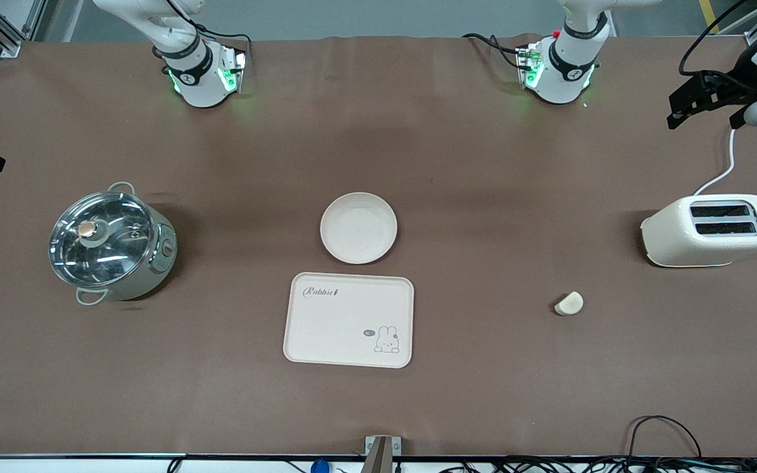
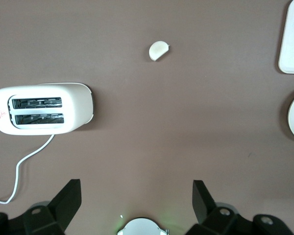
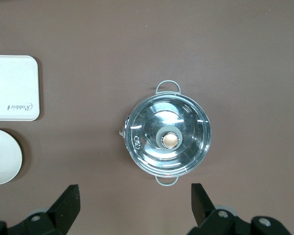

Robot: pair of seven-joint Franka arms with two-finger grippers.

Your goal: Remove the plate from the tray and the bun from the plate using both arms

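One round, shallow cream-white plate (image 1: 358,227) sits bare on the brown table (image 1: 483,171), mid-table and just beside the rectangular cream tray (image 1: 348,319), which lies nearer the front camera. And there's the small pale half-moon bun (image 1: 569,303), off on its own toward the left arm's end of the table, resting on the cloth, nearer the front camera than the cream two-slot toaster (image 1: 710,230).

Writing now: the tray carries "Rabbit" in script at one corner and a little rabbit drawing at another. The toaster shows a small red triangle label by its slots, too tiny to read. A dial sits on the side of the silver pot with the glass lid (image 1: 112,244), markings unreadable.

Both arms wait, high up. The left gripper (image 2: 137,196) hangs over the table near the toaster, fingers spread wide and holding nothing; the right gripper (image 3: 134,198) hangs over the pot's end, likewise released and bare.

From the front, the green-lit bases and lower links show; the left gripper is in frame, the right one mostly out of it. The left wrist view catches the bun, toaster and its white cord (image 2: 24,169), but only the edges of plate and tray. The right wrist view looks straight down on the pot's lid and knob, with tray and plate cut off at the border, and no bun.
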